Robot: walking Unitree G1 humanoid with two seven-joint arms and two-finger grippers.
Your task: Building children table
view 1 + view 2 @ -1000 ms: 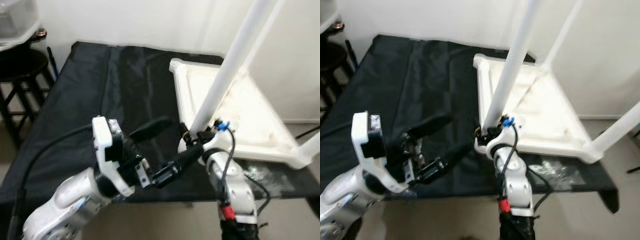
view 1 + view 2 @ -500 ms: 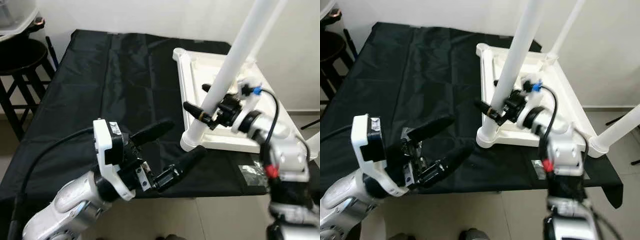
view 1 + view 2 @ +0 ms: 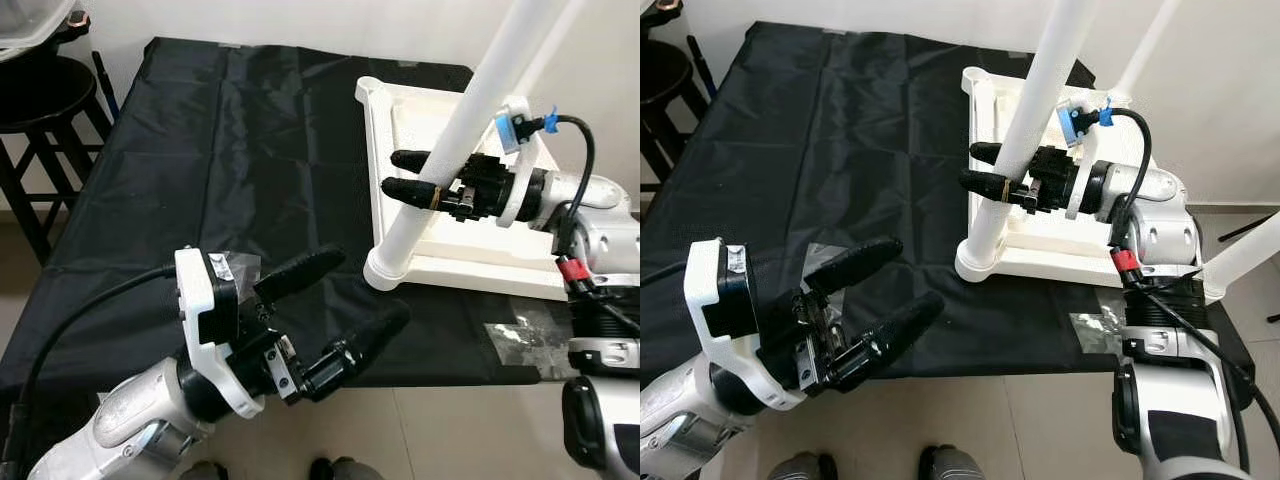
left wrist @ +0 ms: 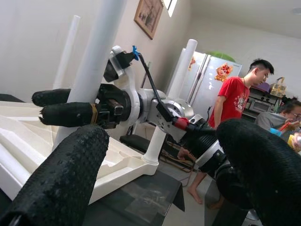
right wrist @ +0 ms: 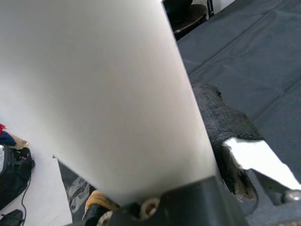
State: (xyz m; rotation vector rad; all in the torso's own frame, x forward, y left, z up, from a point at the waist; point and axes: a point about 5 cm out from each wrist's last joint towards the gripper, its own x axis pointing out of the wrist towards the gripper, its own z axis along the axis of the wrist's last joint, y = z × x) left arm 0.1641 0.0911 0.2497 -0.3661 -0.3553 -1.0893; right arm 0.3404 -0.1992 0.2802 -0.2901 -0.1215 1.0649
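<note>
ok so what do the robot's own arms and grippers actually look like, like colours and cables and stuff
Both arms are glossy silver-white with rounded joints. Each gripper, the left gripper and the right gripper, has two long black, rough-textured fingers. The left wrist carries a white block-shaped housing with a black cable trailing back. The right arm has a blue-tagged connector, a looping black cable and a red band.

Black cloth across the frame's left and centre lay open to my reach; at right, the tabletop and its leg barred passage.
</note>
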